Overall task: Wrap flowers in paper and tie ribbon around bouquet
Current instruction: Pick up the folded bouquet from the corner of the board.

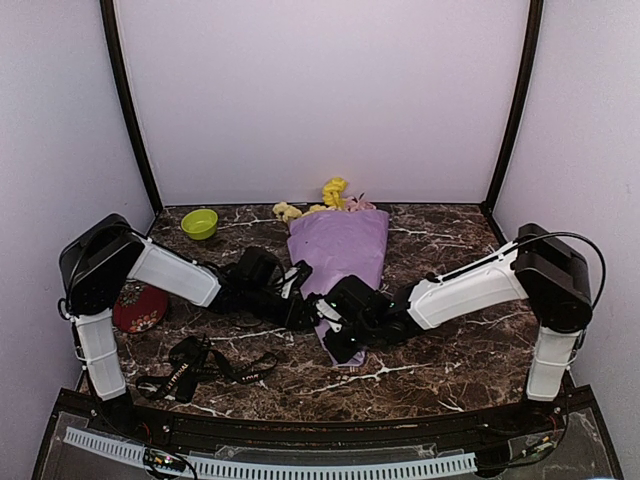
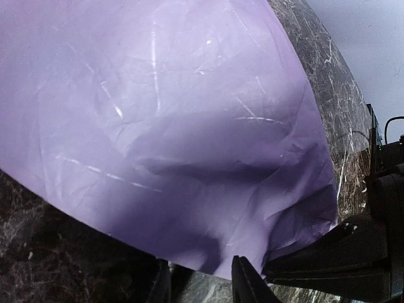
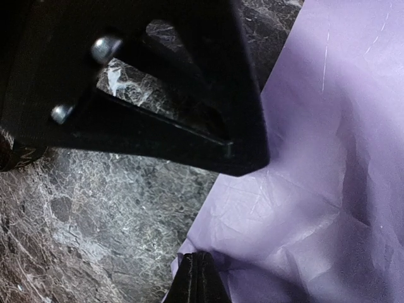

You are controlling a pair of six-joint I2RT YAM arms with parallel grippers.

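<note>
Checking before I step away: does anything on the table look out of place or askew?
The ribbon lies in a loose tangle at the near left, apart from the bouquet, not tied round it. Some yellow flowers splay sideways at its far-left corner.

Lilac paper (image 3: 315, 158) fills the right side. Marble table (image 3: 95, 221) lies left of it. The right gripper (image 3: 197, 278), fingers pressed together, sits at the paper's lower edge.
</note>
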